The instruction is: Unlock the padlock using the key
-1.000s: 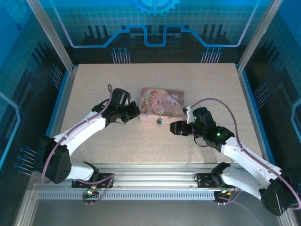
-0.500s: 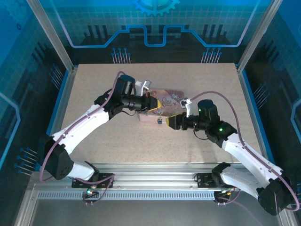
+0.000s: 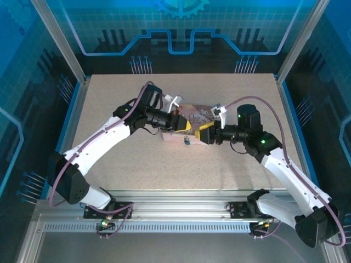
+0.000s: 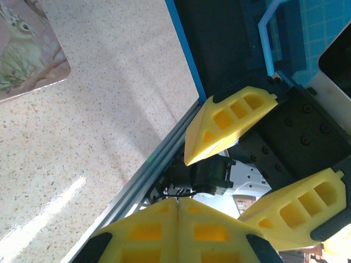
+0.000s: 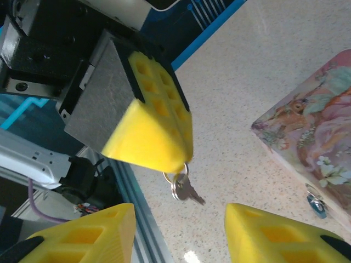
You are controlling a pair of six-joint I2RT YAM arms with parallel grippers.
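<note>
handing over the key (image 5: 189,193), apparently: left gripper (image 5: 176,160) jaws pinch its ring; right gripper (image 5: 180,219) jaws stand apart, empty. recommend closing squarely on the head, blade free for the padlock (image 5: 315,203).

A speckled beige table (image 3: 109,93) stands inside a booth, edged with a blue strip (image 3: 71,118). Silver metal posts (image 3: 60,44) rise at its far corners. The back wall (image 3: 181,22) and side walls (image 3: 22,109) are blue panels (printed with a grid and circuit-like lines). A grooved metal rail (image 3: 181,211) runs along the near edge. Light glints in a streak off the tabletop.
</note>
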